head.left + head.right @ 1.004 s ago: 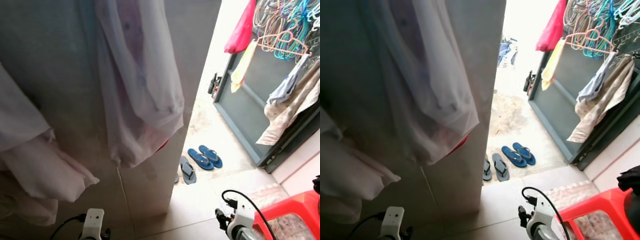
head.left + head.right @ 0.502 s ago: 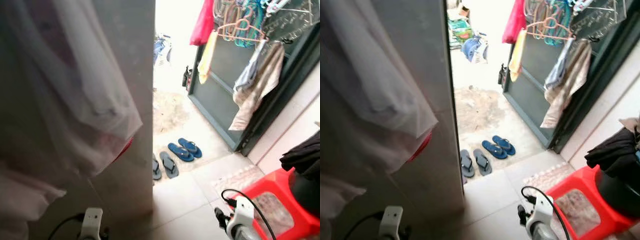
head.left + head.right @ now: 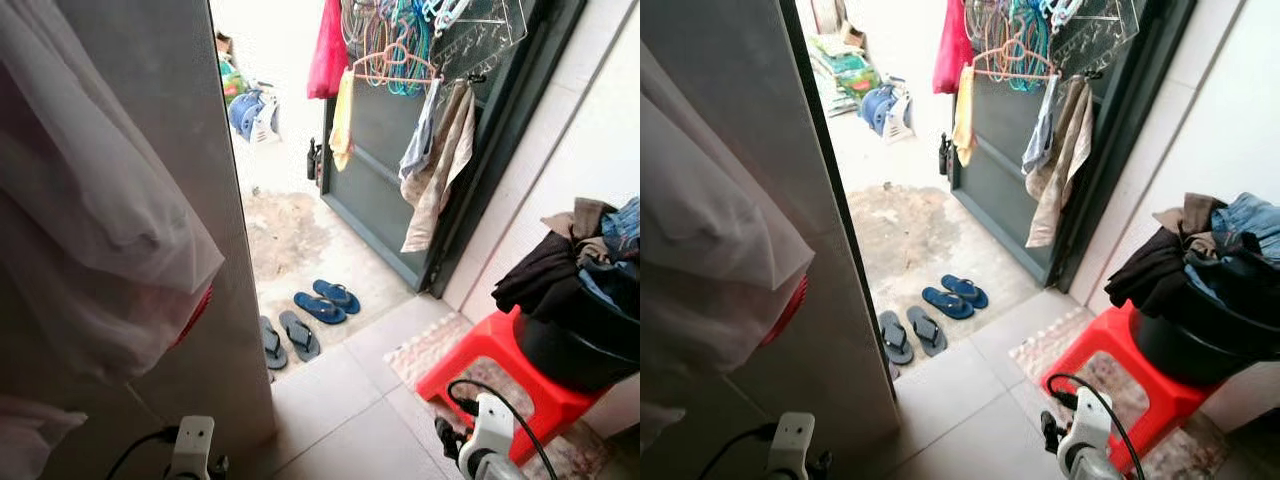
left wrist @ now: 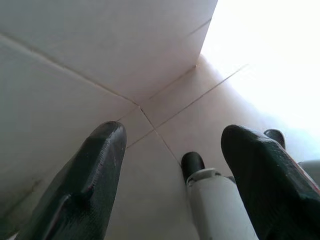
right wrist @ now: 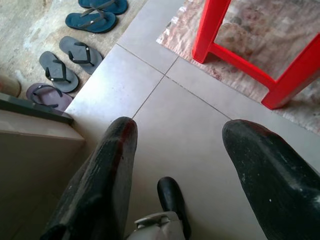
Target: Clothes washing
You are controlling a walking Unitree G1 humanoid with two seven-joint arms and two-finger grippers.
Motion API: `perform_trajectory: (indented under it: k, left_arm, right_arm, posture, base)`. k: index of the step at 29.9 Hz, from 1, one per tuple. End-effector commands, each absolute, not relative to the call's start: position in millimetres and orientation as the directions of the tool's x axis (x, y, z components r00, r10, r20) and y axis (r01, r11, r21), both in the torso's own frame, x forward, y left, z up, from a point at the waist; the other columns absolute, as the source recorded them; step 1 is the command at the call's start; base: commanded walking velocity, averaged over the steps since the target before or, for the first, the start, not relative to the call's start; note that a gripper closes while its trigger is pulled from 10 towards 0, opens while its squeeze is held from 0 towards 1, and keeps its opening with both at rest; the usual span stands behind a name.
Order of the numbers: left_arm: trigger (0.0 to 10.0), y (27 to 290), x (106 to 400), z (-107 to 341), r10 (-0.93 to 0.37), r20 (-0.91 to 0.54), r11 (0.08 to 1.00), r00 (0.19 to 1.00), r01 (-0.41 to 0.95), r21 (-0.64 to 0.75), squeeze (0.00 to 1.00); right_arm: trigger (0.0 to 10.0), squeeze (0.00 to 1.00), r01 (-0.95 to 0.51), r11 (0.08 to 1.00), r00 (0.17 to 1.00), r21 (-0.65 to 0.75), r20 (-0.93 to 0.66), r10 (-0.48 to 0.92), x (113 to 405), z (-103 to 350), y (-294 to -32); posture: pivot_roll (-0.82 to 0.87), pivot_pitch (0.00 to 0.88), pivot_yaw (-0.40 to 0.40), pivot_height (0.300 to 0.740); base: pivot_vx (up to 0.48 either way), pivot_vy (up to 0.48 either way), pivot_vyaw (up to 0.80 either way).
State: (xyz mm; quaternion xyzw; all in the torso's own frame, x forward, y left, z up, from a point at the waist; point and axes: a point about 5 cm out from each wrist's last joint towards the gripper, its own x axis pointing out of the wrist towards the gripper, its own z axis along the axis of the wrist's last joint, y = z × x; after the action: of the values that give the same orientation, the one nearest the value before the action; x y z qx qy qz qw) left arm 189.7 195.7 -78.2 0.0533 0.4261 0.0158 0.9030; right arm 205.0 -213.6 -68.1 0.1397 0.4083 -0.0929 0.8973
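Fingers of both grippers are spread wide with nothing between them: the left gripper (image 4: 170,170) hangs over bare floor tiles (image 4: 100,85), the right gripper (image 5: 180,170) over tiles near the legs of the red plastic stool (image 5: 250,70). Both arms look idle, hanging low probably because the robot is walking and has nothing to carry.

The laundry sits at the right: a heap of dark and denim clothes (image 3: 1200,255) piled in a black tub (image 3: 1200,345), which rests on the red stool, raised off the floor probably to spare bending. I judge this heap to be the washing to fetch, and it is well apart from both grippers.

Beyond the open doorway, blue flip-flops (image 3: 325,300) and grey flip-flops (image 3: 285,338) lie at the threshold. Coloured hangers (image 3: 395,50) and a beige cloth (image 3: 440,165) hang on the dark door (image 3: 370,170). A pale garment (image 3: 90,230) covers the left. The tub's right edge is cut off, and no washing machine can be made out.
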Motion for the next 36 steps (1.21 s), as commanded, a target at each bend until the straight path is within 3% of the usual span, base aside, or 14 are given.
perform_trajectory:
  k: [1,36]
  left_arm:
    - [10.0,196.6,189.5,-78.4,0.079,-0.772,0.992,0.630,0.027,0.124,0.00]
    - [10.0,196.9,187.1,-79.6,0.075,-0.777,0.993,0.625,0.021,0.112,0.00]
  right_arm:
    - [10.0,0.00,0.284,0.943,0.652,0.174,-0.756,-0.057,206.6,-67.0,-214.9]
    - [10.0,0.00,0.287,0.942,0.650,0.176,-0.758,-0.057,204.4,-68.4,-213.7]
  posture:
    - [0.04,0.015,-0.015,0.740]
    - [0.03,0.000,-0.008,0.740]
  base:
    - [0.000,-0.480,-0.56]
    - [0.000,-0.014,-0.55]
